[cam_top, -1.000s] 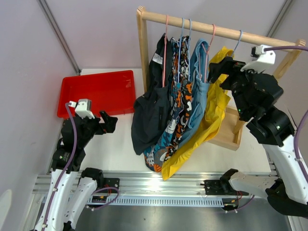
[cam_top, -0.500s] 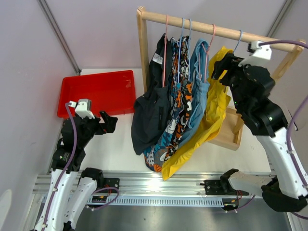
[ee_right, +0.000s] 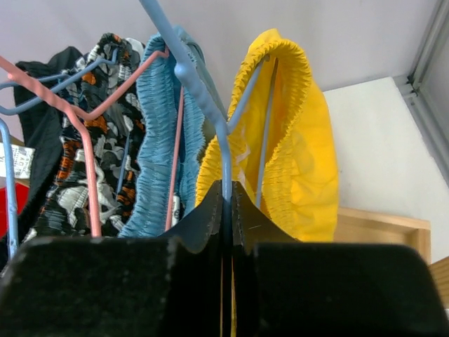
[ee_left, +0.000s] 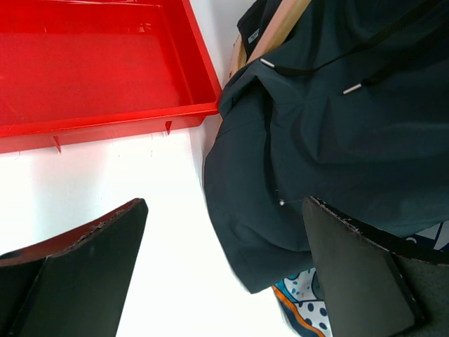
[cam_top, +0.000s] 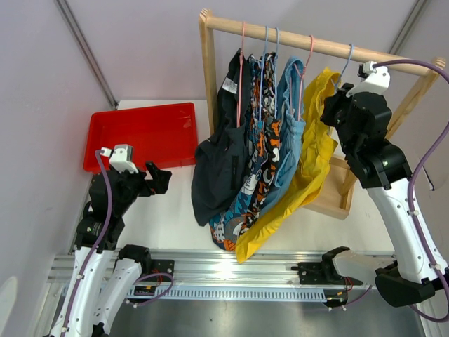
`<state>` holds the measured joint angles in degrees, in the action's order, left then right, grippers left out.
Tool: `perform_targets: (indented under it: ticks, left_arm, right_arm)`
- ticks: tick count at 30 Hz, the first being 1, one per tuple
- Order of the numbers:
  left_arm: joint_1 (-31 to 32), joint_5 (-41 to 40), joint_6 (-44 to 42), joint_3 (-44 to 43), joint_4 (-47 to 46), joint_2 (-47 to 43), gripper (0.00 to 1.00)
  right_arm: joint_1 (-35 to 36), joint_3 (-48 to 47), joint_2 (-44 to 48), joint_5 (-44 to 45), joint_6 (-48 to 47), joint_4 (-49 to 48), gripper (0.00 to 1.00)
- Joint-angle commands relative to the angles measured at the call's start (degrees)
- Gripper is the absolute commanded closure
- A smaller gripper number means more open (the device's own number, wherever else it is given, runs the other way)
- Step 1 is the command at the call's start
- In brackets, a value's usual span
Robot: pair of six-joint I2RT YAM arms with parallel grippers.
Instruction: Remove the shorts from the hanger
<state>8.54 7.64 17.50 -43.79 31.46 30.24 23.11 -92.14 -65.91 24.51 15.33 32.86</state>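
Clamping one arm of the blue hanger [ee_right: 195, 84], the right gripper [ee_right: 226, 202] has its jaws pressed together on the wire, just under the wooden rail [cam_top: 316, 42]. The yellow shorts [ee_right: 295, 140] hang from that hanger at the rail's right end, draping down toward the bench [cam_top: 175, 217]. Next left along the rail are the plain blue shorts [ee_right: 158, 147] on a pink hanger [ee_right: 90, 175], then the patterned pairs [cam_top: 256, 161] and the black shorts [ee_left: 337, 140].

Risks, as I judge them:
- The thin wire may swivel or slip in the pinch.
- Lifting could snag the pink hanger, whose wire runs close by.
- The yellow pair could slide off a tilted arm.

The left gripper [ee_left: 224, 270], jaws apart, hovers well left of the rail near the red tray [ee_left: 91, 63], too far off to steady anything.
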Motion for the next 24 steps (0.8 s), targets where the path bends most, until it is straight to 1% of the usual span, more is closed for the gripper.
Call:
perform_targets:
  ticks: [1,6,11,13,15,16,17,18,19,20,21,22,23,24]
  left_arm:
    - [0.52,0.01,-0.27,0.02,-0.7,-0.36,0.01]
    - [0.52,-0.17,-0.27,-0.07,-0.53,-0.27,0.01]
    - [0.69,2.55,-1.06,-1.03,-2.1,-0.18,0.01]
    - [2.52,2.21,-0.8,-2.52,-3.77,0.26,0.01]
    - [5.42,0.64,0.08,-6.2,-4.22,2.62,0.01]
    - [9.88,-0.33,0.26,-9.53,-4.3,3.85,0.01]
    - [12.62,-1.74,0.43,-13.13,-4.22,5.25,0.01]
    - [16.04,-4.8,0.17,-15.25,-3.96,8.84,0.01]
    - [23.64,-6.83,-0.27,-19.45,-3.69,10.79,0.01]
    - [28.07,-10.5,-1.49,-24.02,-3.43,13.07,0.01]
    - [33.16,-14.19,-2.46,-26.41,-2.73,15.35,0.01]
    - [43.39,-22.41,-3.77,-30.61,-2.55,20.16,0.01]
    - [47.85,-26.23,-6.13,-34.83,-2.72,22.65,0.01]
    - [54.94,-29.93,-7.12,-38.7,-2.9,27.8,0.01]
  right_arm:
    - [-0.7,0.82,1.13,-1.75,0.66,-1.31,1.0]
    - [-1.4,2.31,2.19,-3.24,0.66,-2.36,1.0]
    - [-1.67,-0.32,3.68,-2.98,-0.04,-2.98,1.0]
    - [-1.67,-2.16,4.73,-2.02,-0.13,-3.42,1.0]
    - [-1.58,-2.96,5.61,-0.96,-0.13,-3.68,1.0]
    - [-1.58,-3.39,6.57,-0.09,-0.13,-4.12,1.0]
    - [-1.58,-3.49,7.02,0.62,0.05,-4.3,1.0]
    - [-1.49,-3.66,7.54,1.32,0.22,-4.3,1.0]
    - [-1.32,-3.84,8.42,2.55,0.22,-4.3,1.0]
    - [-0.97,-3.66,8.86,3.25,0.31,-4.38,1.0]
    - [-0.79,-3.66,9.22,4.22,0.4,-4.39,1.0]
    - [-0.62,-3.75,9.74,6.4,0.57,-3.95,1.0]
    - [-0.09,-3.75,9.92,7.47,0.66,-3.86,1.0]
    - [0.09,-4.01,10.1,9.22,0.32,-2.99,1.0]
